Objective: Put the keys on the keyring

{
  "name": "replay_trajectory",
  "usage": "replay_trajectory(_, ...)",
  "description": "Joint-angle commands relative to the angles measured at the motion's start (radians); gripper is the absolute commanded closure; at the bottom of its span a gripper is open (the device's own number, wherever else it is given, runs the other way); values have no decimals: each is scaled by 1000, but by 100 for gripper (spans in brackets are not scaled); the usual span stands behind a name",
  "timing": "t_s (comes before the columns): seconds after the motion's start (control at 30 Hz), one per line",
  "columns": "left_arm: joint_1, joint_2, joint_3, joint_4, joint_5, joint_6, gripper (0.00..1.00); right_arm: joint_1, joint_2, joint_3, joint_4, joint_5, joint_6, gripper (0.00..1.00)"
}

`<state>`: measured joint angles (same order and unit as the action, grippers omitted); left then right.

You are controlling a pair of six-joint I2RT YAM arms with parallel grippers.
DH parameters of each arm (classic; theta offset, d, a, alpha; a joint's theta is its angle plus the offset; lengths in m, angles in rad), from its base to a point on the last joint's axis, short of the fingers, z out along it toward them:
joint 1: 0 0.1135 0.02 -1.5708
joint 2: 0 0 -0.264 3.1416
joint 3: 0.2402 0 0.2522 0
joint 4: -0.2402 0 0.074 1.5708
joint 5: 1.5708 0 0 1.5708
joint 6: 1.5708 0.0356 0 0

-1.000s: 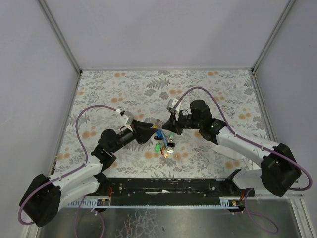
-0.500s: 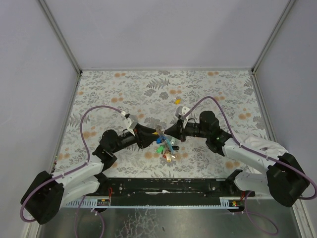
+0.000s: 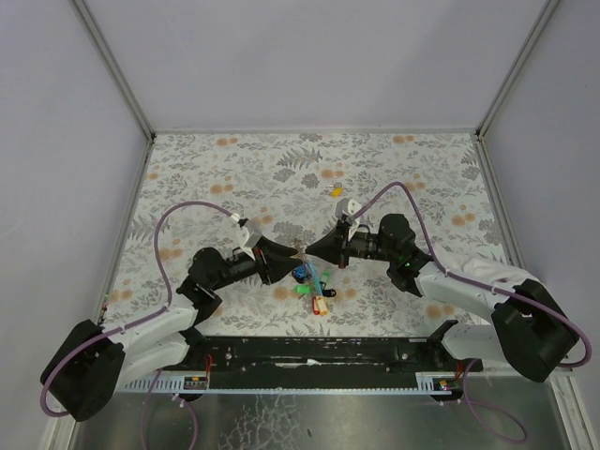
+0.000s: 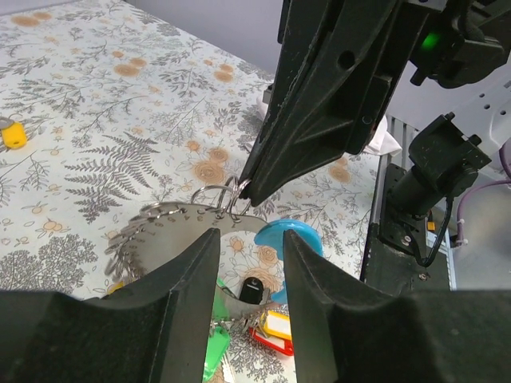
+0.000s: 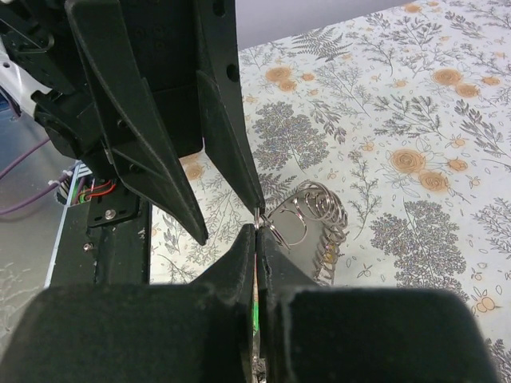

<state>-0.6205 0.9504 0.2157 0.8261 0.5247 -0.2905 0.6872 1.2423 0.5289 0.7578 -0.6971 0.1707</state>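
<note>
Both arms (image 3: 155, 333) are white links with black joints, purple cables (image 3: 156, 246), a black wedge-shaped left gripper (image 3: 291, 256) and right gripper (image 3: 307, 251).

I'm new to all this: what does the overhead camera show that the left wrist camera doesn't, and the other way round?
Only overhead: both whole arms with their purple cables and the pale walls. Only left wrist: a close look at the right fingers pinching the thin keyring, just past the left fingers. Both: the loose yellow key and the coloured keys bunched under the fingers.
</note>
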Motion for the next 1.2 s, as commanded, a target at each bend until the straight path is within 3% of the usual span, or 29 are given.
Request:
replay_trajectory(0.0, 6, 52, -10, 157, 29, -18, 64, 5, -3, 8, 142, -39, 25, 100)
replay_trajectory(0.53, 7, 117, 39, 212, 35, -7, 66, 5, 40, 11, 144, -75, 15, 100)
replay_trajectory(1.17, 8, 79, 28, 205, 81, 10, 83, 8, 54, -11, 133, -135, 35, 100)
